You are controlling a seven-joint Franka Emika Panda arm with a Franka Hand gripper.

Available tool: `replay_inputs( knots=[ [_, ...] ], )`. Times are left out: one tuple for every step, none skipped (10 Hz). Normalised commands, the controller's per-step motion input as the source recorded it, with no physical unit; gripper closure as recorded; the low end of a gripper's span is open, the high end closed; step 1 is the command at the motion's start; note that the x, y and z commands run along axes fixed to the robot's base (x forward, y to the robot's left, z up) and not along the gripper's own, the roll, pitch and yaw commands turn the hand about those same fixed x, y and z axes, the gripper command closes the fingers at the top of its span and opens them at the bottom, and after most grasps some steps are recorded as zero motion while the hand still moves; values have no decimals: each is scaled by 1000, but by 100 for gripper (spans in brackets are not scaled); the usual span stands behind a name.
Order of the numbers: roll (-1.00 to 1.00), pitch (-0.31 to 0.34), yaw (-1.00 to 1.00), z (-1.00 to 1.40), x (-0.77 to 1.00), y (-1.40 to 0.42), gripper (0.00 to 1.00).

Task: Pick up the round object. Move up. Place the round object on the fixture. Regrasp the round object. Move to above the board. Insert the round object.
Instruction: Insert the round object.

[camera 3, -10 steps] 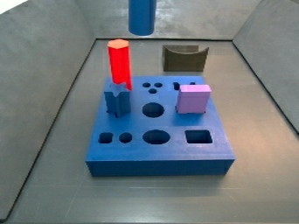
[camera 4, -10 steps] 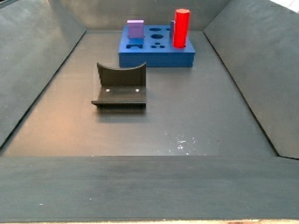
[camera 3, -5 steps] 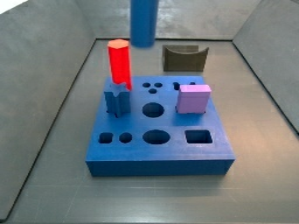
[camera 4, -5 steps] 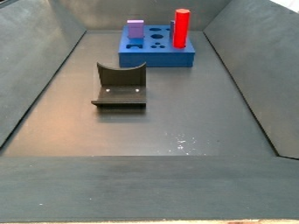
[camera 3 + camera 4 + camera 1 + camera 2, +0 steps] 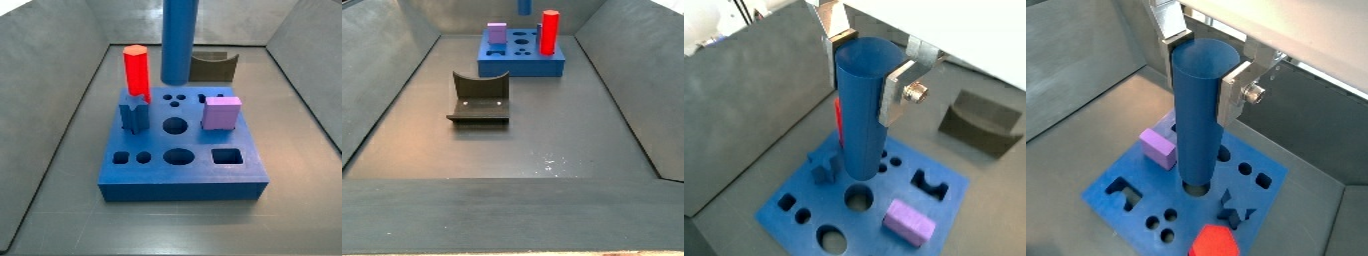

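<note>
My gripper [image 5: 867, 65] is shut on the top of the round object [image 5: 863, 120], a long blue cylinder that hangs upright. It also shows in a wrist view [image 5: 1200, 120]. Its lower end lines up with a round hole [image 5: 859, 197] in the blue board [image 5: 804, 200]. In a side view the round object [image 5: 178, 40] hangs above the board [image 5: 181, 175] with its lower end clear of the top. The gripper is out of frame in both side views. The olive-brown fixture [image 5: 211, 67] stands behind the board and is empty.
A red hexagonal peg [image 5: 135, 68], a short dark-blue star peg [image 5: 132, 113] and a lilac cube [image 5: 222, 112] stand in the board. Grey walls slope up around the floor. In a side view the fixture [image 5: 480, 98] stands well apart from the board [image 5: 523, 60].
The round object has come down from the top of the side view, and its lower end now hangs much closer to the board. Nothing else has moved.
</note>
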Motion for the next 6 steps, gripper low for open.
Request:
replay_inputs(
  knots=[
    [-99,-317,-186,-583,0,-151,100],
    [-63,-280,-151,-683,0,-123,100],
    [-46,-264,-163,-729,0,-86,100],
    [0,-173,-49,-569,0,-29,100],
    [97,-76,0,-406,0,-46,100],
    [120,-34,0,-411,0,-26,100]
  ],
)
